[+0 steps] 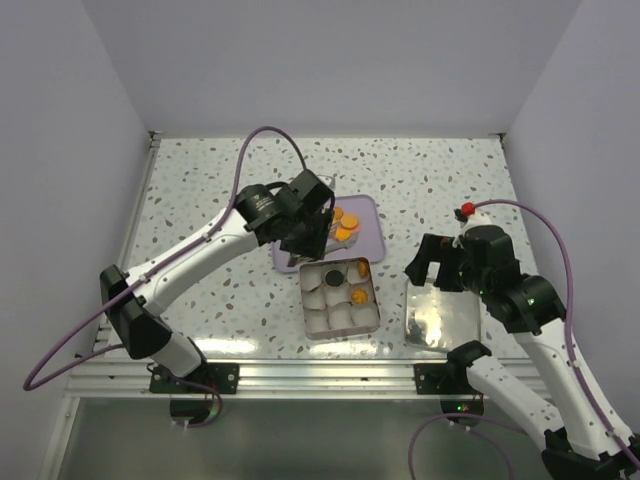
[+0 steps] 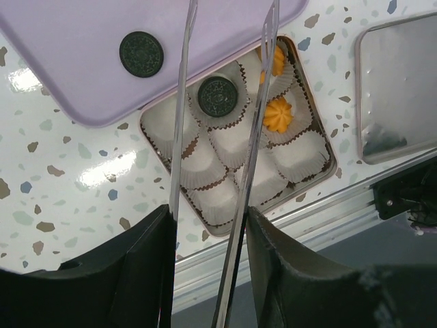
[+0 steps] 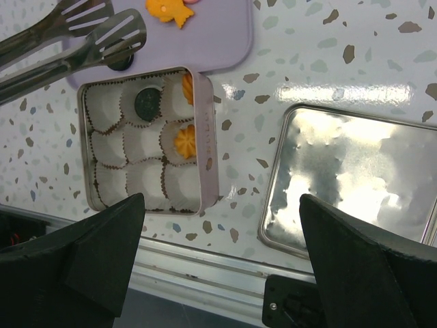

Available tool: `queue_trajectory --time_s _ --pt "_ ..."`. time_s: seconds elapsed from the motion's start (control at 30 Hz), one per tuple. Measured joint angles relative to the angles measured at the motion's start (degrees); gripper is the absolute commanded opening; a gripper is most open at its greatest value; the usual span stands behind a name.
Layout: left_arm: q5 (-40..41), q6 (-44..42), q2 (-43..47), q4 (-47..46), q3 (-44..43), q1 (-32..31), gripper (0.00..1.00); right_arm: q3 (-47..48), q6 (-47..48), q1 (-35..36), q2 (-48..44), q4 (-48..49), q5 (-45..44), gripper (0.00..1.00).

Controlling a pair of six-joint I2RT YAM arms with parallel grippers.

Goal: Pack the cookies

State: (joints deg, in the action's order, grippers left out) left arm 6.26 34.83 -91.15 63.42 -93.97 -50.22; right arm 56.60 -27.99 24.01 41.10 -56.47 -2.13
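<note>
Several orange cookies (image 1: 343, 225) lie on a lilac tray (image 1: 368, 238). A black cookie (image 2: 141, 53) lies near the tray's front edge. The square tin (image 1: 303, 300) holds white paper cups; one has a black cookie (image 2: 218, 96) and two have orange cookies (image 2: 278, 113). My left gripper (image 1: 305, 235) is shut on metal tongs (image 2: 183, 102). It hovers over the tray's front edge and the tin. The tong tips (image 3: 123, 31) stand slightly apart and empty, by the orange cookies on the tray. My right gripper (image 1: 435, 265) is open and empty, near the back edge of the lid.
A silver tin lid (image 1: 443, 315) lies inside-up to the right of the tin, near the table's front edge. The aluminium rail (image 1: 320, 372) runs along the front. White walls close in the left, right and back.
</note>
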Motion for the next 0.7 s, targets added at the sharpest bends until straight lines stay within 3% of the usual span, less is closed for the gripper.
queue_trajectory --time_s 0.23,0.7 --pt "0.28 0.52 2.19 -0.90 2.86 1.46 0.54 0.00 0.00 0.00 0.22 0.39 0.07 0.99" --pt "1.88 0.52 -8.02 -4.04 2.80 2.16 0.56 0.00 0.24 0.00 0.13 0.33 0.02 0.99"
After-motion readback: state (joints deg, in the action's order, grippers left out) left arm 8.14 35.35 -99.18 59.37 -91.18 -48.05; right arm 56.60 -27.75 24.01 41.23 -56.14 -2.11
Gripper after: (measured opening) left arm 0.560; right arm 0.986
